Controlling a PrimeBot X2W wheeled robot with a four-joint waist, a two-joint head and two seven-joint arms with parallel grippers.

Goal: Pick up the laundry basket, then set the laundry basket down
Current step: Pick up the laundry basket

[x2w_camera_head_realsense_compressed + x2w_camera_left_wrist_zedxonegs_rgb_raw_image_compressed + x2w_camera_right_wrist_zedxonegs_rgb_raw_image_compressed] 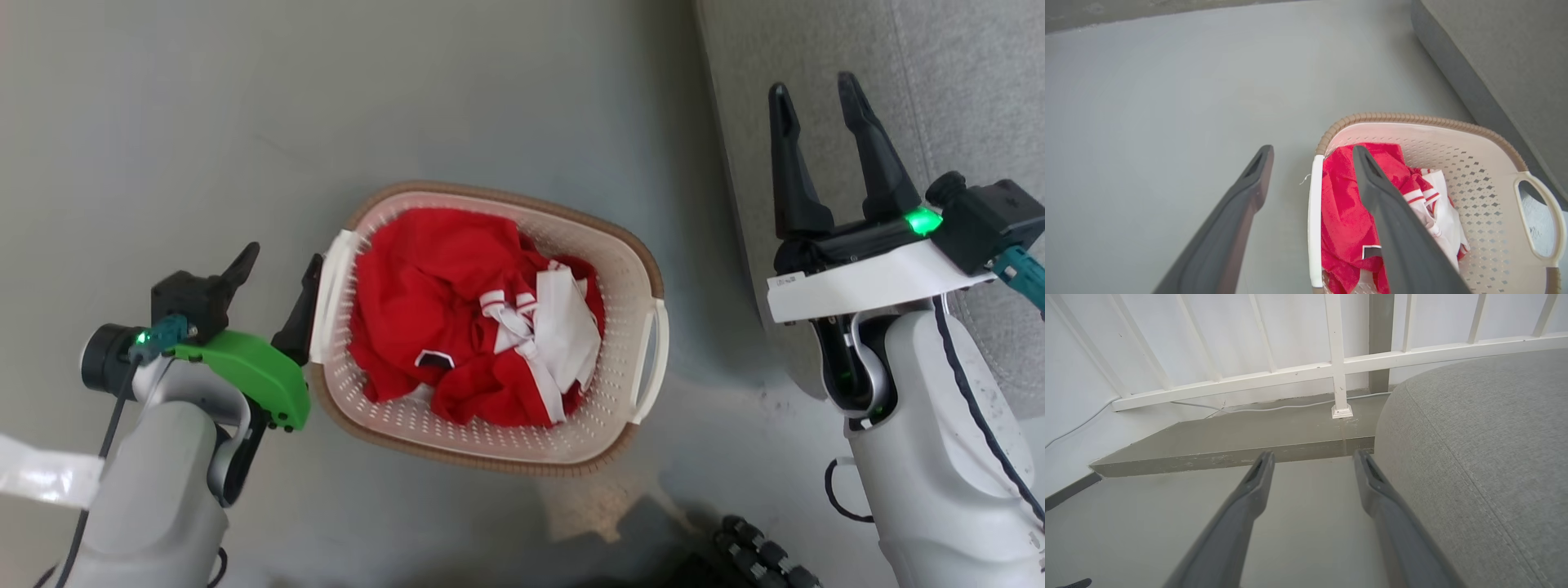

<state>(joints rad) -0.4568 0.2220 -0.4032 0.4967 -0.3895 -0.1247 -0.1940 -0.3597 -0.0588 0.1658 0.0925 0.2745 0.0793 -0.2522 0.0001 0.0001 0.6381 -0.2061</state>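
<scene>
Head view: small rounded-rectangular cream-white perforated plastic laundry basket (490, 437) with a brown woven-look rim stands on the smooth grey floor (163, 122) at frame centre. Inside lies a crumpled red garment (424, 302) with white striped cloth (563, 318) bunched on it.

Left gripper (282, 257) at the basket's 9 o'clock, its long dark fingers spread apart and clamping nothing. The nearer finger sits right against the basket's white left handle (331, 302) (contact cannot be judged).

Left wrist view: the same gripper (1311, 150) has one finger over bare floor and the other across the red cloth. The handle (1314, 228) falls between them, with the basket (1474, 171) toward 3 o'clock.

Right gripper (815, 84) at the basket's 2 o'clock, well apart, fingers spread and empty, over the edge of a grey fabric sofa (939, 82).

Right wrist view: that gripper (1313, 453) points at 12 o'clock toward a white railing (1337, 367), sofa (1486, 457) at 3 o'clock.
</scene>
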